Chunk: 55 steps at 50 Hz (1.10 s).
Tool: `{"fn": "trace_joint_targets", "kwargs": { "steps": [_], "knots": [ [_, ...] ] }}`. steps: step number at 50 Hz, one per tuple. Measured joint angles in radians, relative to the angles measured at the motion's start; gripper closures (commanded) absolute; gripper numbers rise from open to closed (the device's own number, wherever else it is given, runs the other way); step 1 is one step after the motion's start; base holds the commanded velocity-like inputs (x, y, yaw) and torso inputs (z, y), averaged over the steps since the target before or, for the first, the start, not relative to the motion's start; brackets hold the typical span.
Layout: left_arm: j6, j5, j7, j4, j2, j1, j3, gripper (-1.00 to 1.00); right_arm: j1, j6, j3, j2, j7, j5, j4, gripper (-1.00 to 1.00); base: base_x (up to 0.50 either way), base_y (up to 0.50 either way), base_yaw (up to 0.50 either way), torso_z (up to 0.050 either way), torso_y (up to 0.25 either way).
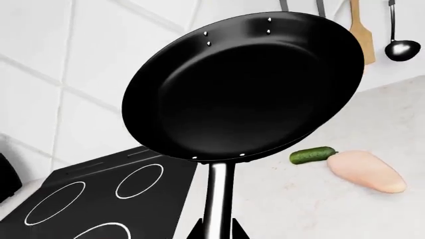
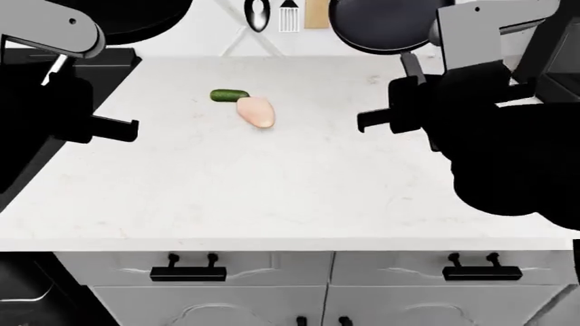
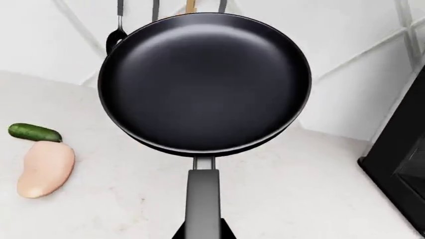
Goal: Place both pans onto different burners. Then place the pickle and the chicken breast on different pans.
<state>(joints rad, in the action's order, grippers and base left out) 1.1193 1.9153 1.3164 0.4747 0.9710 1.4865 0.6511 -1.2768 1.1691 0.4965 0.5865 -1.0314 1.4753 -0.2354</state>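
Both pans were off the counter, each held by its handle. The left gripper (image 1: 216,234) was clamped on the handle of the left pan (image 1: 242,87), which hung in the air tilted, above and beside the stovetop (image 1: 99,199). Three white burner circles (image 1: 139,180) showed on the black glass; none had a pan on it.

The right gripper (image 3: 202,231) was closed around the handle of the right pan (image 3: 204,82), lifted over the white countertop (image 2: 290,183), well apart from the stovetop.

The pickle (image 2: 229,96) lay on the countertop, touching the broad end of the chicken breast (image 2: 257,111); both sat between the two pans, nearer the stovetop side.

Hanging utensils (image 1: 402,50) showed on the wall behind the countertop. No brand, label or writing was readable on any pan, the stovetop or the cabinet fronts (image 2: 272,292).
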Motion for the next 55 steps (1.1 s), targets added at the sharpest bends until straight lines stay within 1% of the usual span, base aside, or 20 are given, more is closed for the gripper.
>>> {"fn": "trace_joint_targets", "kwargs": {
  "steps": [8,15,33,55],
  "knots": [
    [-0.008,-0.003,-0.008,0.007,0.015,-0.007,-0.005,1.0,-0.035,0.047,0.009,0.026,-0.014,0.051,-0.05,1.0,-0.5,-0.03,0.0,0.001,0.003],
    [-0.02,0.007,-0.017,0.015,0.019,-0.011,-0.004,1.0,-0.043,0.073,0.016,0.054,-0.016,0.062,-0.081,1.0,-0.34,0.4,0.0,0.001,0.003],
    [-0.023,0.017,-0.008,0.021,0.054,-0.006,-0.011,1.0,-0.035,0.079,0.042,0.094,0.028,0.065,-0.14,1.0,-0.01,0.5,0.0,0.001,0.004],
    [-0.029,0.02,-0.018,0.031,0.098,-0.011,-0.02,1.0,-0.017,0.06,0.054,0.1,0.05,0.068,-0.161,1.0,0.0,0.5,0.0,0.001,0.004]
  ]
}}
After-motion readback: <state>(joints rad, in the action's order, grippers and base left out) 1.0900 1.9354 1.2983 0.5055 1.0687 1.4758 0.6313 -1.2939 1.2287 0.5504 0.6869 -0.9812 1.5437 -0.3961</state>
